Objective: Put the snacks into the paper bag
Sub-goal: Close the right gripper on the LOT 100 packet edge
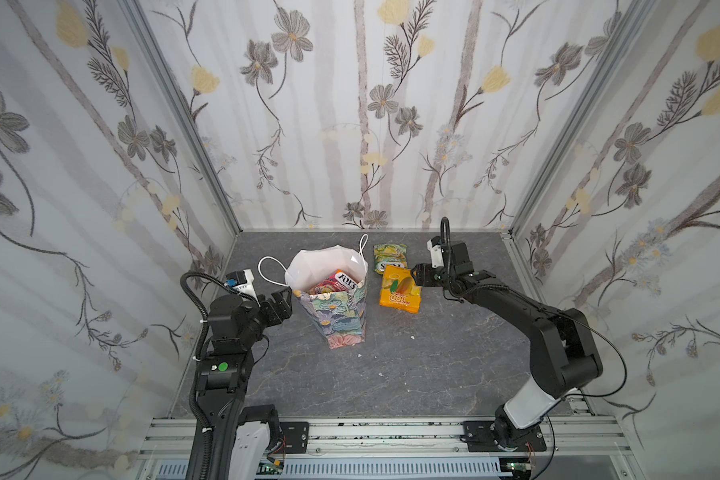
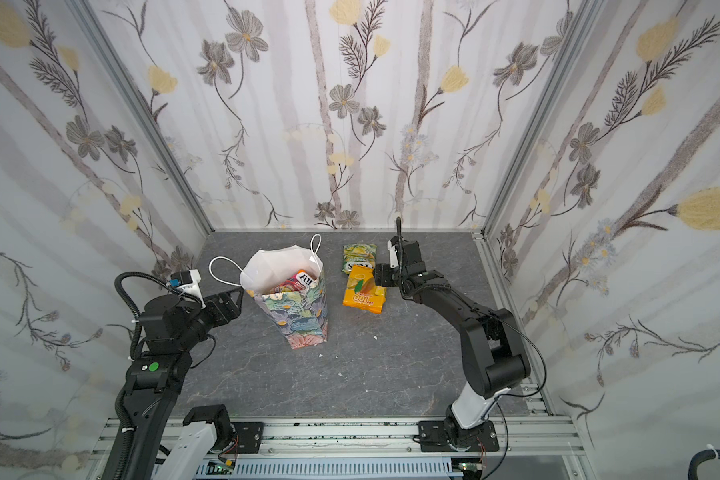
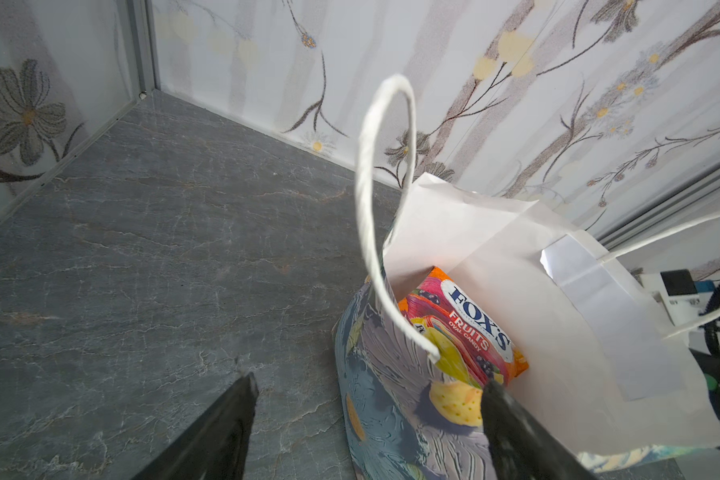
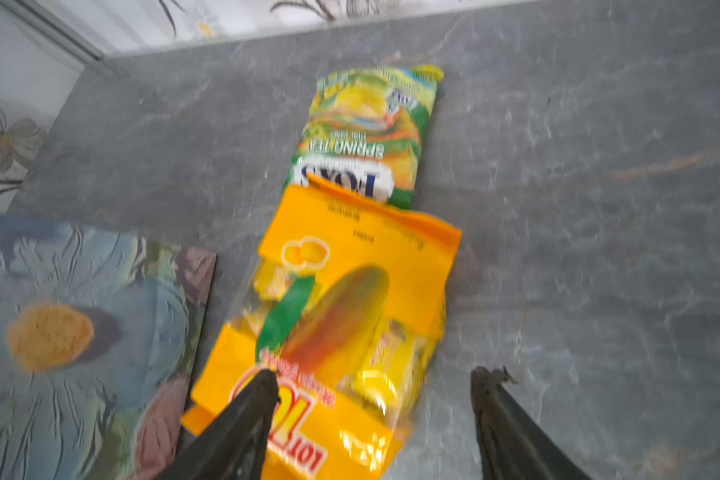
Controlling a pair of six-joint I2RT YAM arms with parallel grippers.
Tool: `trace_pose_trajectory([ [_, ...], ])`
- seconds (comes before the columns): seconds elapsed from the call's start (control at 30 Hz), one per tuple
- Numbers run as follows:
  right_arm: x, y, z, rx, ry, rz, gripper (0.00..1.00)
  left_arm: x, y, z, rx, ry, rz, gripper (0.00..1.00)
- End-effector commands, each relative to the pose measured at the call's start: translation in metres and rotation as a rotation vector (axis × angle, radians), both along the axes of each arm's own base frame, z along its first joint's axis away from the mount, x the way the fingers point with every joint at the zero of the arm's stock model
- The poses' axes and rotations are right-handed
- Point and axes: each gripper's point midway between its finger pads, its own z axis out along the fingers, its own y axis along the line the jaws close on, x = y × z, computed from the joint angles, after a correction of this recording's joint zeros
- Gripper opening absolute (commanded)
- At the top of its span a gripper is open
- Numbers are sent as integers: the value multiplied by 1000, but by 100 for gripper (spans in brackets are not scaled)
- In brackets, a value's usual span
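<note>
1. My right gripper point(image 4: 375, 380) hung over the near end of the glossy orange-yellow mango pack point(image 1: 400, 296), jaws spread wide and empty.
2. The pack's long axis ran straight ahead, its far end overlapping the green-yellow candy packet point(image 1: 389, 258).
3. The tall floral paper bag point(image 1: 341, 322) stood just beside the pack. My left gripper point(image 3: 368, 388), open and empty, sat on the bag's other side, so the right arm was nearer the pack.

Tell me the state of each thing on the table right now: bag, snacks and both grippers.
paper bag: upright, mouth open, one packet inside.
red FOX'S packet: inside the bag, leaning on end.
green-yellow FOX'S packet: flat on the table, outside the bag.
mango pack: on the table, overlapping the green-yellow packet's end.
left gripper: open, empty, at the bag's rim.
right gripper: open over the mango pack, not closed on it.
</note>
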Motion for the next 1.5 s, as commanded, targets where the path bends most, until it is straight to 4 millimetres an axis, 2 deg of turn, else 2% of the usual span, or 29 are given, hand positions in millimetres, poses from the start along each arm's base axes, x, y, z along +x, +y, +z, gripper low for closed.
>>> trace_pose_trajectory([
  [0.0,-26,4,-3,36,-3,39,73,4,0,7,-4,-34,-4,85],
  [0.07,-41,9,-7,51,-23,82,73,5,0,6,-4,-29,-5,85],
  [0.13,-48,11,-7,71,-43,105,73,5,0,6,-5,-28,-3,85],
  [0.17,-48,12,-5,76,-58,110,74,5,0,6,-4,-28,-2,85],
  [0.2,-52,10,-16,71,-42,111,74,5,0,6,-4,-28,-3,85],
  [0.37,-56,25,-35,103,11,171,72,5,1,6,-3,-29,0,85],
  [0.57,-58,36,-42,112,22,198,71,5,1,5,-3,-27,0,85],
  [0.87,-50,40,-53,100,26,180,68,5,1,3,-1,-22,0,85],
  [0.93,-39,44,-41,113,-1,174,67,5,1,4,-1,-25,0,86],
  [1.0,-36,44,-51,106,24,161,67,5,1,3,-1,-22,-1,85],
  [1.17,-30,43,-52,117,37,111,61,5,1,4,-1,-26,0,86],
  [1.2,-29,41,-54,115,40,101,59,5,1,4,-1,-25,0,86],
  [1.3,-26,38,-56,115,47,62,39,5,1,4,0,-26,-1,86],
  [1.47,-26,42,-54,140,48,72,5,5,1,4,0,-25,-2,86],
])
